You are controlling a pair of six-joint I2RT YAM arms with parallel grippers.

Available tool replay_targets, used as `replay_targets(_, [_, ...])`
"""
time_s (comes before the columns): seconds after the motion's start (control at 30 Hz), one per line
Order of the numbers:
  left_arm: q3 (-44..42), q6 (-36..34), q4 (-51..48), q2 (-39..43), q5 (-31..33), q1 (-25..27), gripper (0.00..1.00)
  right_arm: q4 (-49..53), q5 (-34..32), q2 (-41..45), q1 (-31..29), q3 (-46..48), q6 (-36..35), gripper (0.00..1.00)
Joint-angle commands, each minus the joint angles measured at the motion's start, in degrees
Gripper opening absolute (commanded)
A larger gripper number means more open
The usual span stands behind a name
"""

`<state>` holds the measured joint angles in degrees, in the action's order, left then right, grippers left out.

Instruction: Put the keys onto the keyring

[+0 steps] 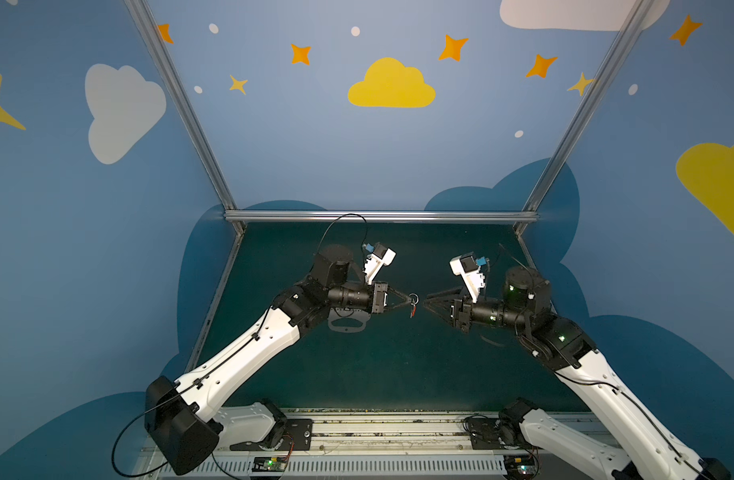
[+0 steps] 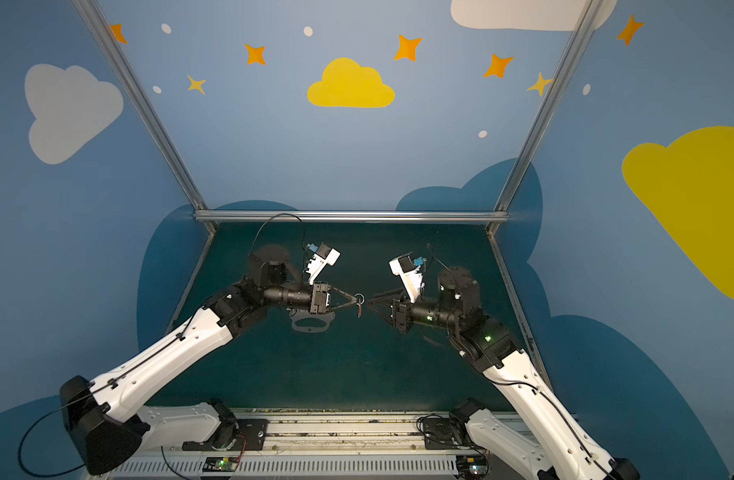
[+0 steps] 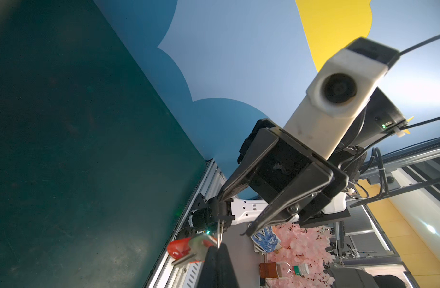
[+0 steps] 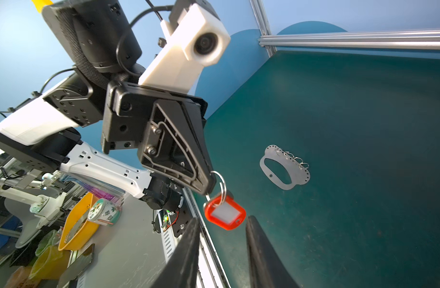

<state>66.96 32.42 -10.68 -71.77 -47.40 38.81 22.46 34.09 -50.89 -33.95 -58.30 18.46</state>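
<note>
— How far along?
— The red-tagged keys point(image 4: 225, 212) aren't on the keyring yet, they hang from their own small ring. My left gripper point(image 1: 407, 304) pinches that ring above the surface point(image 4: 363, 124).
— Your other arm?
— My right gripper point(image 1: 426, 302) is parted, empty, just beside the tag. Both arms reach inward, tips nearly meeting. Putting the keys on the keyring still remains.
</note>
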Motion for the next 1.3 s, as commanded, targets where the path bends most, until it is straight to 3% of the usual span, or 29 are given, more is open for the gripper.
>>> replay_targets(0.0, [1.0, -1.7, -0.9, 1.3, 0.8, 0.3, 0.04, -0.4, 1.1, -0.6, 0.0, -0.2, 2.3, 0.35])
replay_targets(0.17, [0.7, -1.4, -0.6, 1.6, 1.0, 0.2, 0.04, -9.7, 3.1, 0.2, -0.1, 3.5, 7.9, 0.3])
replay_targets(0.33, [-0.1, -0.9, 0.3, 2.5, 1.6, 0.2, 0.04, -15.3, 2.9, 0.0, -0.1, 5.9, 13.0, 0.32])
replay_targets(0.5, [-2.6, 1.7, 4.7, 3.5, 2.3, 0.2, 0.04, -25.6, 3.9, -0.3, -0.1, 10.1, 21.5, 0.29])
replay_targets(0.73, [-6.0, 5.8, 10.8, 4.8, 3.8, 0.3, 0.04, -35.5, 4.2, 0.0, -0.1, 13.5, 28.0, 0.25])
replay_targets(0.93, [-5.4, 5.5, 9.6, 4.8, 4.4, 0.3, 0.04, -33.9, 4.7, -0.3, -0.7, 13.0, 27.7, 0.27])
replay_targets(1.27, [-5.0, 5.1, 9.0, 5.0, 4.7, 0.2, 0.04, -28.3, 3.2, -1.8, -2.7, 10.9, 24.6, 0.2])
